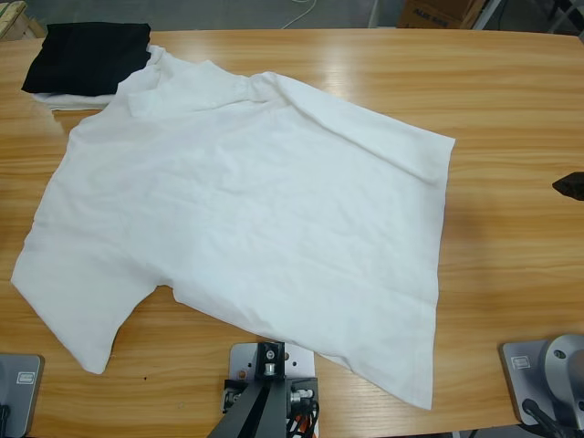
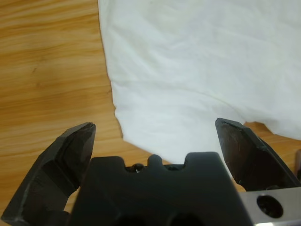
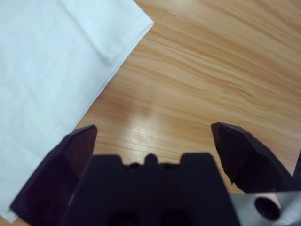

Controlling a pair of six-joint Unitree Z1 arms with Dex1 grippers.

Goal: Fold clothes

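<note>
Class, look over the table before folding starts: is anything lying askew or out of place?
Yes. The large white cotton T-shirt lies spread but skewed, its edges running diagonally to the wooden table edges. Its collar end overlaps the folded black garment at the far corner, and a fold is bunched near one shoulder. Nothing looks damaged.

A white cloth [image 1: 68,102] lies mostly hidden under a folded black garment [image 1: 87,57]. At the right edge, a dark pincer tip [image 1: 569,185] is cut off. No lettering is legible on the T-shirt [image 1: 246,219].
</note>
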